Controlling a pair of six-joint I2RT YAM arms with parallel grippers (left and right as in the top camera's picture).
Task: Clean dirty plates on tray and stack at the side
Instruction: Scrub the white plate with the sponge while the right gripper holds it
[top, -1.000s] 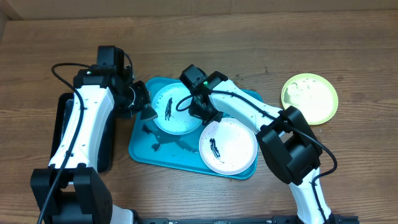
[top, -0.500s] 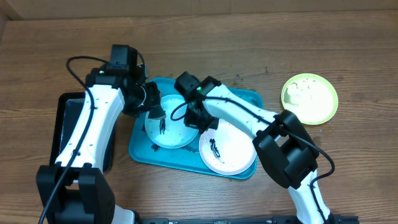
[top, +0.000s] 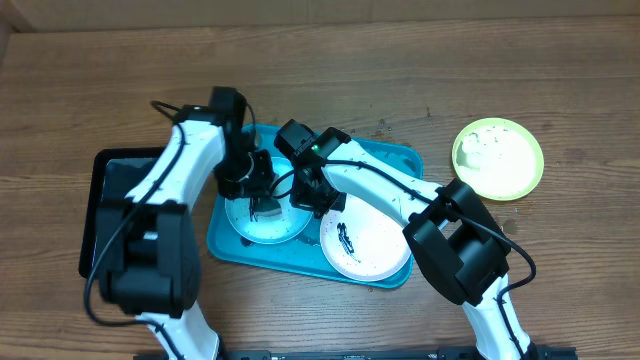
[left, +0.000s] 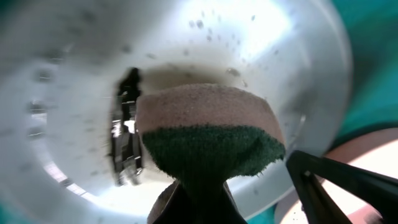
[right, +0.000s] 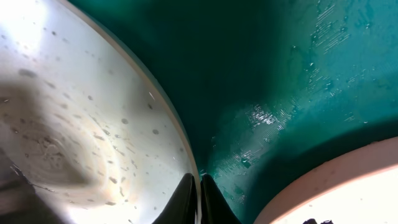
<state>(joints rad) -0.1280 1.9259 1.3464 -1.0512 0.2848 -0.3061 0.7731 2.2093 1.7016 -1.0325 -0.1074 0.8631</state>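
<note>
L gripper (left: 198, 199) clamped on sponge (left: 208, 134), beside smear (left: 124, 146) on blue-rim plate (top: 250, 228) in tray (top: 385, 160). R gripper (right: 199, 186) pinched shut on its rim. Scrub w/ firm short strokes across smear; hold R steady

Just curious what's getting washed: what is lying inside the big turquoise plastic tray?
Two round shallow plates: a light-blue-rimmed plate, half hidden by the robot arms and a brown-and-green sponge, and a white plate with a dark smear. The tray floor beneath them is wet.
</note>
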